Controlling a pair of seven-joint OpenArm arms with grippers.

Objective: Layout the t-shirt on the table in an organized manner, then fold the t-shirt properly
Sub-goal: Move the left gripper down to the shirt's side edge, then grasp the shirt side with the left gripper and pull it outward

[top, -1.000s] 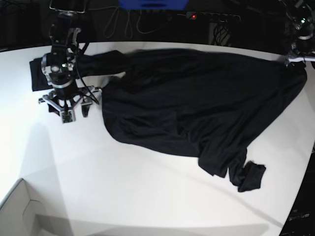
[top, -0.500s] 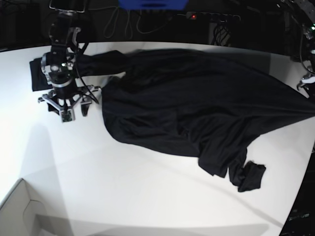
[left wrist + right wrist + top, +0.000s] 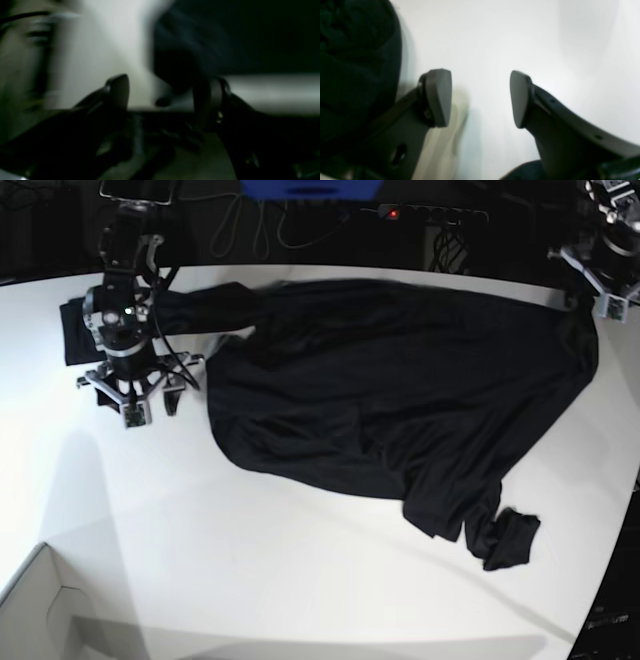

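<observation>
The black t-shirt point(image 3: 400, 395) lies spread and wrinkled across the white table point(image 3: 280, 560), with a bunched sleeve point(image 3: 510, 540) at the front right and another part reaching far left behind my right arm. My right gripper point(image 3: 135, 402) stands open just left of the shirt. In the right wrist view the right gripper point(image 3: 480, 97) has only bare table between its fingers, with t-shirt fabric point(image 3: 357, 62) to its left. My left gripper point(image 3: 600, 290) hovers over the shirt's far right corner. The blurred left wrist view shows the left gripper point(image 3: 165, 97) open, with t-shirt fabric point(image 3: 180, 60) just past its fingertips.
A pale cardboard box point(image 3: 40, 610) sits at the front left corner. Cables and a power strip point(image 3: 430, 215) run along the dark back edge. The table's curved edge point(image 3: 615, 580) cuts in at the right.
The left arm swung out to the right edge and back up to the far right corner. The shirt's right corner stretched out rightward, then drew back. The right arm stayed put.
</observation>
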